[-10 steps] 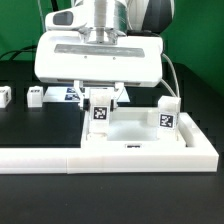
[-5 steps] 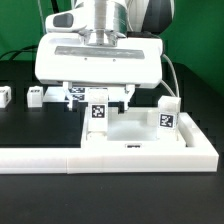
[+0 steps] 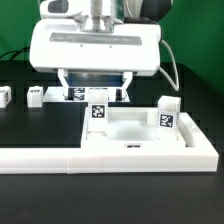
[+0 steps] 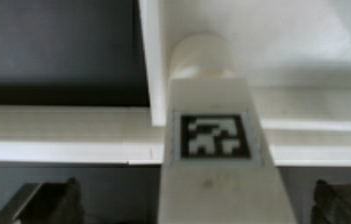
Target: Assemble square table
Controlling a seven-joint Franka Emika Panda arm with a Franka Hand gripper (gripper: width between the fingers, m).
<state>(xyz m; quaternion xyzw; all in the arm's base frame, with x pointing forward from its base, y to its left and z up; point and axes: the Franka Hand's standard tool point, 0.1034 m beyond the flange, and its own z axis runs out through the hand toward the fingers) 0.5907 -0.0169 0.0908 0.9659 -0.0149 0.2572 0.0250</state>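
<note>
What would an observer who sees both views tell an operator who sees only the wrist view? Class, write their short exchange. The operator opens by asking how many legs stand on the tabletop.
Operator: How many legs stand on the tabletop?
Observer: Two. One leg stands under the open claw. A second leg stands at a corner of the tabletop, on the exterior view's right.
Operator: Are any legs left over?
Observer: Yes, two loose legs lie off the tabletop, to the exterior view's left.
</note>
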